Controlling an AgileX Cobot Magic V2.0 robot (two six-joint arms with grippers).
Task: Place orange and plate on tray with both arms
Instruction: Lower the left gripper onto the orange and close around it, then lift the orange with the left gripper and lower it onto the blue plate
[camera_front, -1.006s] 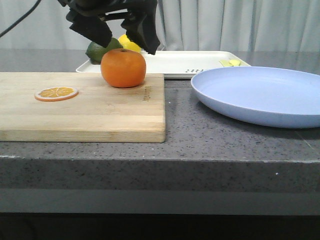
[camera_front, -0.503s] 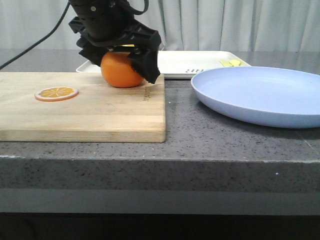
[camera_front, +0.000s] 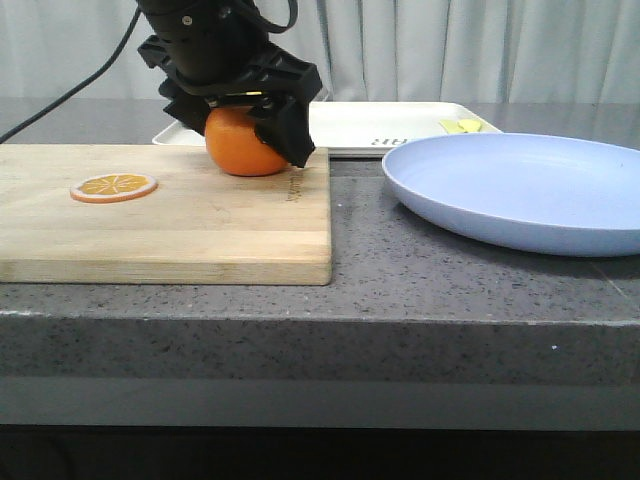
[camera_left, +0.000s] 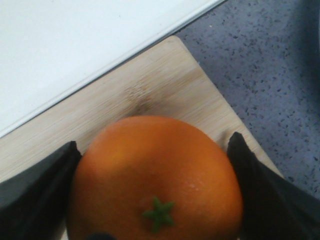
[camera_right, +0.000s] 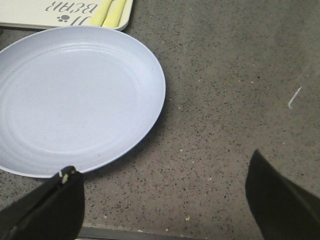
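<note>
The left gripper (camera_front: 245, 125) straddles the orange (camera_front: 243, 145), which sits on the wooden cutting board (camera_front: 165, 215) just before the tray (camera_front: 400, 125); its 2 fingers (camera_left: 40, 192) flank the fruit, though firm contact cannot be told. Squeeze evenly at the widest girth, then lift straight up; the right gripper (camera_right: 165, 200) hangs spread wide beside the plate (camera_right: 75, 97), gripping nothing.

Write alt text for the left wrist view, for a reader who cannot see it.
A whole orange with a green stem star sits on a wooden cutting board, with the left gripper and its two dark fingers close against either side of it. Beyond the board's edge lie the white tray and the speckled grey counter.
</note>
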